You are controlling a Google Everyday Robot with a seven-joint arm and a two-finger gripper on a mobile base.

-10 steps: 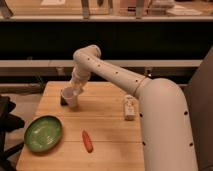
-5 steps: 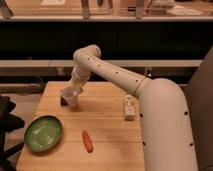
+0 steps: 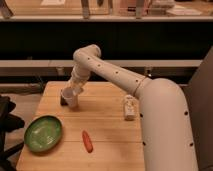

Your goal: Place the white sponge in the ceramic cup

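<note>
Small plain whitish ceramic cup (image 3: 72,101) at ten o'clock on wooden surface (image 3: 105,127), gripper (image 3: 74,91) directly above, white sponge unseen; probably soft, light, best pinched mid-body.

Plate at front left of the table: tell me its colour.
Green plate, seen in the camera view; the gripper is at the ceramic cup.

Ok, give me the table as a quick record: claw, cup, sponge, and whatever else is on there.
claw: at the far left part of the table, directly over the ceramic cup
ceramic cup: upright, far left of the wooden table
white sponge: cannot tell; not visible separately
green plate: near left corner, apart from the cup
orange carrot-like item: lying near the front edge, right of the plate
small pale bottle-like item: right side, beside the arm
</note>
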